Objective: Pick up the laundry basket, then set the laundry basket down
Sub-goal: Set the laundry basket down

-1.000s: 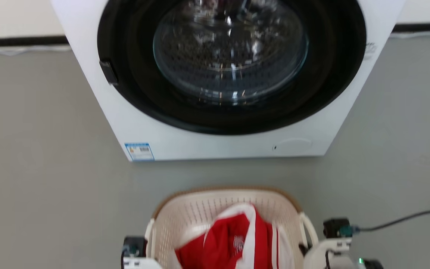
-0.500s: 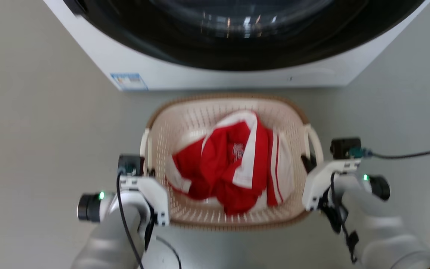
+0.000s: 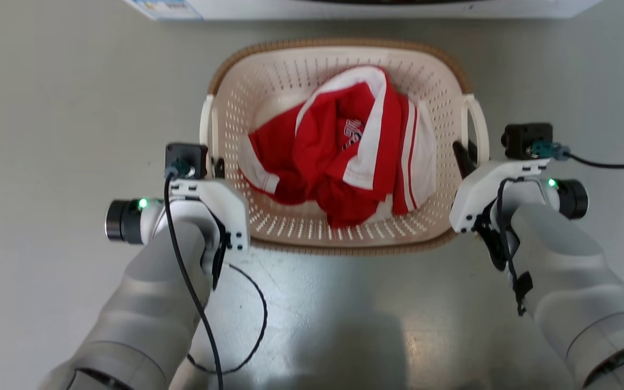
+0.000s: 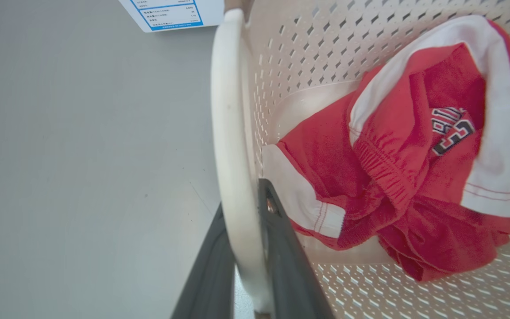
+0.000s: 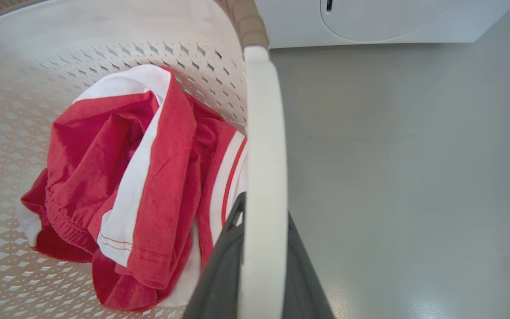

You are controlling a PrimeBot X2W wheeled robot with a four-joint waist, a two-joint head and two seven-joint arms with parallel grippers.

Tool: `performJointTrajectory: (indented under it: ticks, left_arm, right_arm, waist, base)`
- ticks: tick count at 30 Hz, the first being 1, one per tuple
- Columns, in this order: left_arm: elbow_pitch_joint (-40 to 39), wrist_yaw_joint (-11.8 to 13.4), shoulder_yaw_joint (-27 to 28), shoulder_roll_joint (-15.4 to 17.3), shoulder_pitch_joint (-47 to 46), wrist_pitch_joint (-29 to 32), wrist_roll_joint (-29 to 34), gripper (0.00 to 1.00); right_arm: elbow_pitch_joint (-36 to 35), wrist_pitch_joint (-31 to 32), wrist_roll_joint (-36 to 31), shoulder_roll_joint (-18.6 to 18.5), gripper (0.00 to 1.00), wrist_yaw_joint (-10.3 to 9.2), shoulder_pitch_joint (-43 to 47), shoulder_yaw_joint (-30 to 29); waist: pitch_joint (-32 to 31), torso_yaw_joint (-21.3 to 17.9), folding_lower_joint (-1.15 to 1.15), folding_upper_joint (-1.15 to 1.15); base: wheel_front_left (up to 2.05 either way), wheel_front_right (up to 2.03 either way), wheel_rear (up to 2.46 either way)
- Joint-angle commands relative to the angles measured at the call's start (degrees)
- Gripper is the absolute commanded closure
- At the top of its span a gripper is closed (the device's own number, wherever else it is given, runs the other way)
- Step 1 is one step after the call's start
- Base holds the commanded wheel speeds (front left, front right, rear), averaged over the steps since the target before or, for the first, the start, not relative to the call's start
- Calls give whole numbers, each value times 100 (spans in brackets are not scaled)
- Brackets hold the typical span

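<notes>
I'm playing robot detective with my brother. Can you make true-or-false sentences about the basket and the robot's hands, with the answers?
1. The left gripper is shut on the left handle of the laundry basket. True.
2. The basket is empty. False: red and white clothing lies inside.
3. The right gripper hangs open, away from the basket. False: it is shut on the right handle.
4. A white washer stands beyond the basket. True.
5. The basket's rim is blue. False: it is brown.

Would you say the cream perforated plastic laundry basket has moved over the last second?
Yes, likely downward: the white washer has grown more than the laundry basket in the head view, so the basket sank with the camera.
</notes>
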Motion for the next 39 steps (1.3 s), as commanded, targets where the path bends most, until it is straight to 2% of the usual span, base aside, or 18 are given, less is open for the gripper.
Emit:
performJointTrajectory:
  ticks: [1, 14, 36, 39]
  left_arm:
    - [-59, 121, 113, 222, -168, -73, 68, 100]
    - [-645, 318, 345, 296, -425, -79, 494, 100]
    - [-691, 292, 733, 251, -420, -80, 949, 100]
    - [-681, 288, 783, 239, -422, -80, 973, 100]
  right_arm:
    - [-77, -141, -182, 121, 100, 50, 22, -21]
    - [-77, -276, -1085, 121, 100, 50, -235, -865]
    - [-77, -352, -1180, 121, 100, 50, -346, -923]
    - [-77, -359, -1162, 121, 68, 50, -346, -883]
  waist:
    - [259, 49, 0, 0]
    - [720, 111, 0, 0]
    - [964, 80, 0, 0]
    - [962, 86, 0, 0]
  base:
    - [0, 0, 0]
    - [0, 0, 0]
    - [0, 0, 0]
    - [0, 0, 0]
